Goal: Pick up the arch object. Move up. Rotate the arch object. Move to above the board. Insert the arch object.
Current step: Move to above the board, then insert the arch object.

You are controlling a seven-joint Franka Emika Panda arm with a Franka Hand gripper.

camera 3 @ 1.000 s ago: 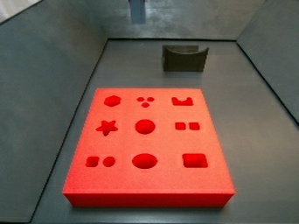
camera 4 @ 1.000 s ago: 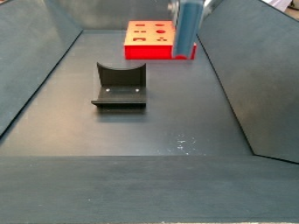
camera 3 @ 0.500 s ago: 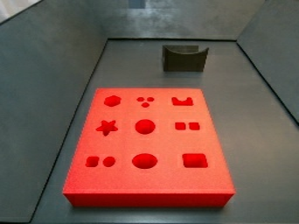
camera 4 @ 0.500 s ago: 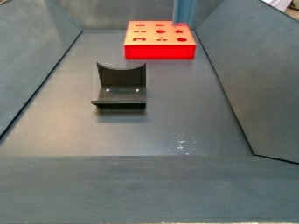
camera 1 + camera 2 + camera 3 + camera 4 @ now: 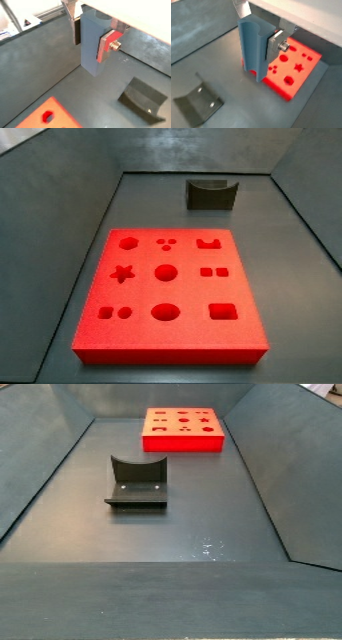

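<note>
In both wrist views my gripper is shut on the arch object. It is a tall blue-grey block with a rounded groove along one side, hanging upright between the fingers. The red board lies flat on the floor with its shaped recesses showing. A wrist view shows the board below and behind the held block, and the other shows only a corner. Neither side view shows the gripper or the block.
The dark fixture stands on the grey floor away from the board, and appears in both wrist views. Sloped grey walls enclose the floor on all sides.
The gripper with the held block has risen out of the top of both side views. The board and fixture have not moved.
</note>
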